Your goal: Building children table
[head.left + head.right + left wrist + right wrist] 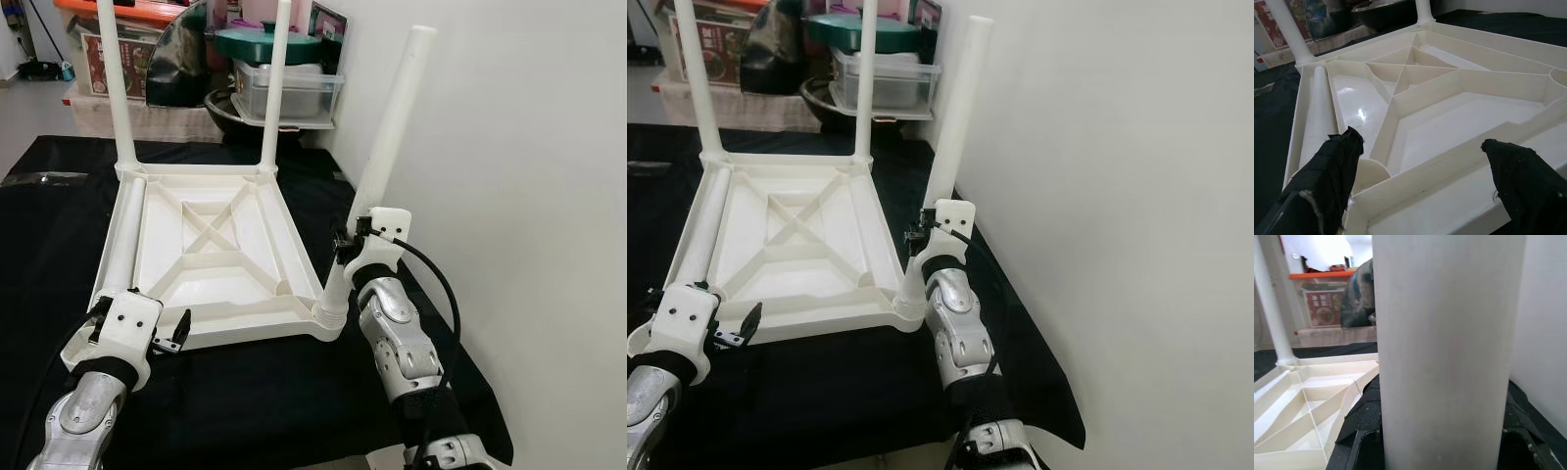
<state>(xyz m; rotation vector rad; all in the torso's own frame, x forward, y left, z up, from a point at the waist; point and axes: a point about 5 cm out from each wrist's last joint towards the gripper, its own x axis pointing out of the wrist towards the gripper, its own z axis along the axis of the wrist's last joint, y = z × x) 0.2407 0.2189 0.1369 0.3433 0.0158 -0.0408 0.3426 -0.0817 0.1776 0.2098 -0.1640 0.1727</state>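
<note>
Left eye view showed the white plastic table top (211,245) lying upside down on a surface covered in black cloth (255,401), its ribbed underside facing up so the legs could go in from above. Two legs (118,88) stood upright in the far corner sockets. The right gripper (345,257) had its fingers closed round a third leg (392,127), low on the shaft, with the foot of that leg sitting at the near right corner socket and leaning toward the wall (529,176), likely being pushed or twisted home. A fourth leg (122,245) lay loose along the left edge inside the frame. The left gripper (1420,161) hovered at the near left corner, fingers spread open and holding nothing, seemingly steadying or waiting for that last leg
</note>
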